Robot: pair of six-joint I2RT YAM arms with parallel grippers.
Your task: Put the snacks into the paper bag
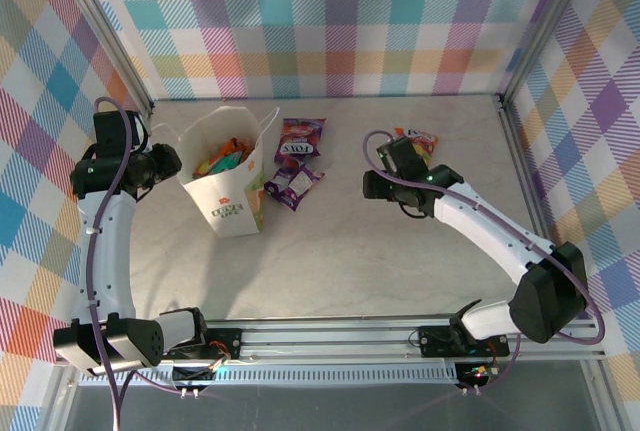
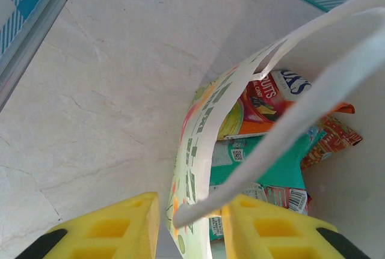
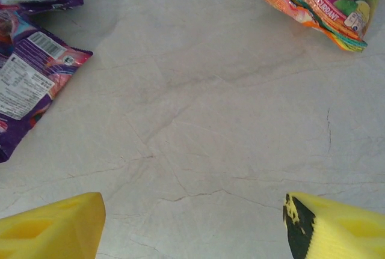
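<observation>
**Snacks (image 1: 297, 159) flank the right gripper (image 3: 192, 205)**

Two purple glossy foil packets (image 3: 30, 73) lie upper left in its wrist view, the orange-red foil packet (image 3: 319, 6) upper right. Its jaws hang spread, empty, over the bench (image 3: 192, 121). The left gripper (image 2: 192, 211) loosely straddles the white flower-print paper bag's (image 2: 201, 133) rim.

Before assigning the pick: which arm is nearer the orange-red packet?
Right. The right arm's jaws stand just left of the orange-red packet; the left arm's are far off at the paper bag.
</observation>
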